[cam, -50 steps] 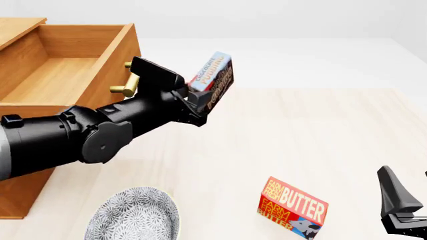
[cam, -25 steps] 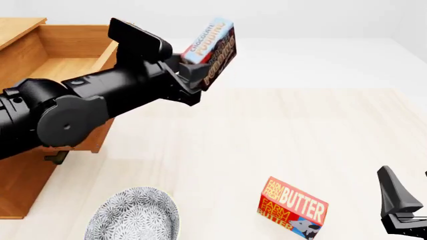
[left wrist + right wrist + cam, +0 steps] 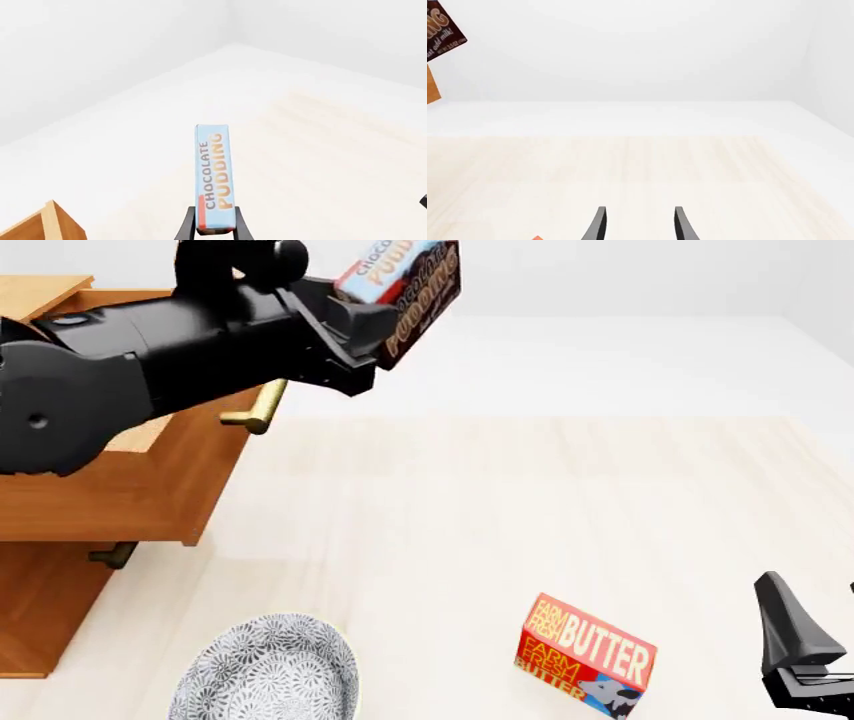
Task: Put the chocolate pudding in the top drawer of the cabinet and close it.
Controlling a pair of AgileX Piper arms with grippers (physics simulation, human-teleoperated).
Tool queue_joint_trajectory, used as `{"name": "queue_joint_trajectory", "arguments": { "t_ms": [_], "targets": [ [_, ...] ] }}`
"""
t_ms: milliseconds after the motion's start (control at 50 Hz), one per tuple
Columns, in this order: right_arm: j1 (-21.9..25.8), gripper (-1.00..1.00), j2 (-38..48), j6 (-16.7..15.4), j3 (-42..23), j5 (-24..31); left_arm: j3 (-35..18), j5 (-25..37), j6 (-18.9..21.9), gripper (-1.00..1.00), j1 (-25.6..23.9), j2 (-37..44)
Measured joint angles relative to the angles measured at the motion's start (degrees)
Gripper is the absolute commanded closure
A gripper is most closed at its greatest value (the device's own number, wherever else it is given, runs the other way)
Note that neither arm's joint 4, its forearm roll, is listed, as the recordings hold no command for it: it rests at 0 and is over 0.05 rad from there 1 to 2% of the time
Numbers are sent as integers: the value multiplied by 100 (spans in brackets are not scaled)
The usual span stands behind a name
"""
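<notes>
My left gripper (image 3: 363,330) is shut on the lower end of the chocolate pudding (image 3: 404,282), a thin box in light blue and dark brown. It holds the box high in the air, tilted, just right of the top drawer's front. In the left wrist view the chocolate pudding (image 3: 213,172) stands edge-on between the fingertips (image 3: 186,230). The top drawer (image 3: 127,485) is pulled out of the cabinet (image 3: 40,610), its brass handle (image 3: 256,408) under my left arm, which hides most of the drawer's inside. My right gripper (image 3: 805,660) is open and empty, low at the near right, also seen as the right gripper (image 3: 639,225).
A red-and-yellow butter box (image 3: 585,655) stands on the table near the front right. A patterned grey bowl (image 3: 267,672) sits at the front left beside the cabinet. The lower drawer's brass handle (image 3: 112,555) shows under the open drawer.
My left arm has risen and swung left, carrying the chocolate pudding higher and closer to the open drawer. The right arm has not moved.
</notes>
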Motion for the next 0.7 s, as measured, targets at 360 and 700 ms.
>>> {"name": "queue_joint_trajectory", "arguments": {
  "t_ms": [360,700],
  "targets": [
    [0,-100,0,0,0,0,-287,590,26,100,508,-435],
    [0,-100,0,0,0,0,-268,933,150,100,1143,-796]
  ]
}}
